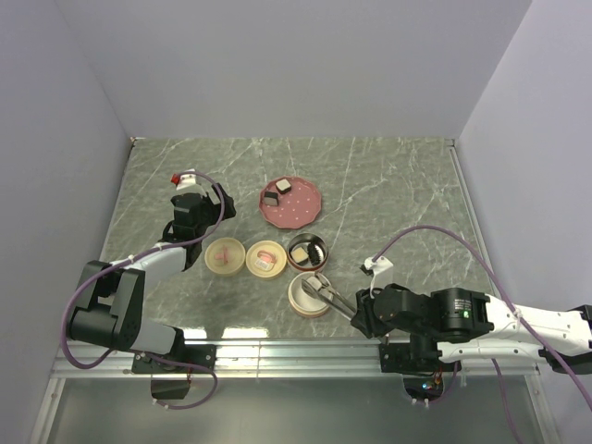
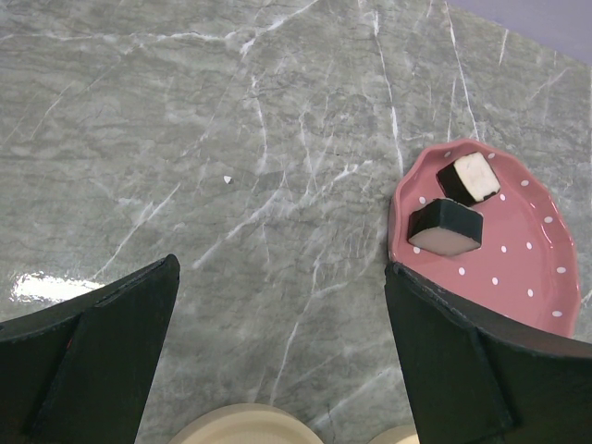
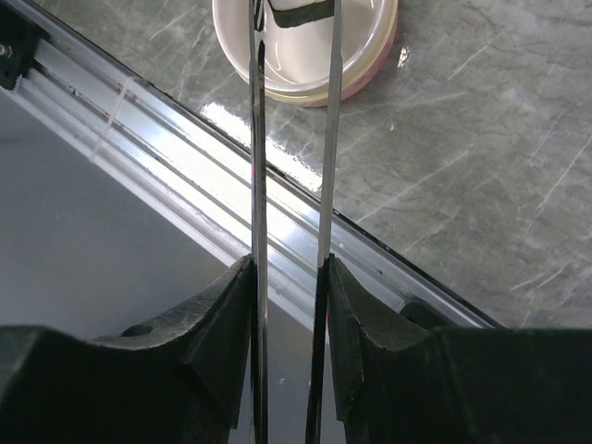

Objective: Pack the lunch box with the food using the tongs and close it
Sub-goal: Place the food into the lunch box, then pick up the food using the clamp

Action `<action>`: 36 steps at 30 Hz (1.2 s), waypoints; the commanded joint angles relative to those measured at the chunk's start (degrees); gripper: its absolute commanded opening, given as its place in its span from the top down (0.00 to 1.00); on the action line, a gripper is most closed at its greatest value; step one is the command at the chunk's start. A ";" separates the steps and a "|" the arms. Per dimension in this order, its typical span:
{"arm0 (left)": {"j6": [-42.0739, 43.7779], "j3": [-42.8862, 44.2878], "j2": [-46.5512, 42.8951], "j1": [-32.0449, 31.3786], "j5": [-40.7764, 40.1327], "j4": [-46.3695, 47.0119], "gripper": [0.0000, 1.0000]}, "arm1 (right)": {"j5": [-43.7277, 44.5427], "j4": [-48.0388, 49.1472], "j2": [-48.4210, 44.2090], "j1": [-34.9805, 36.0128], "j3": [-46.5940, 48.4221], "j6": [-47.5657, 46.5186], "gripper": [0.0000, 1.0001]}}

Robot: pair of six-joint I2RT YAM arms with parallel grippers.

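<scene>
My right gripper (image 1: 359,316) (image 3: 289,268) is shut on the silvery tongs (image 1: 326,294) (image 3: 330,139), near the table's front edge. The tongs' tips reach into a cream bowl with a pink base (image 1: 310,296) (image 3: 365,65), one on either side of a black-and-white food block (image 3: 301,13). A dark round bowl (image 1: 319,262) behind it holds two food blocks (image 1: 302,254). On the pink dotted plate (image 1: 301,213) (image 2: 518,268) lie two more blocks (image 2: 470,178) (image 2: 446,228). My left gripper (image 1: 194,199) (image 2: 282,370) hangs open over bare table, left of the plate.
Two round cream lids (image 1: 225,255) (image 1: 266,259) lie left of the bowls, one with a pink-red knob. A metal rail (image 1: 305,350) (image 3: 185,148) runs along the table's near edge, right under the tongs. Grey walls close in the table's back and sides.
</scene>
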 commanded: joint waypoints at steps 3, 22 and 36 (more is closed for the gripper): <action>-0.44 2.36 0.02 0.27 1.00 1.87 0.00 | 2.35 1.03 -0.13 0.49 1.49 0.85 0.58; -0.53 2.19 -0.33 0.27 0.91 1.96 0.00 | 3.49 1.73 -0.04 0.49 2.11 0.14 0.53; -0.53 2.19 -0.42 0.27 1.26 1.87 0.00 | 14.99 9.36 4.35 0.49 5.53 -4.07 0.53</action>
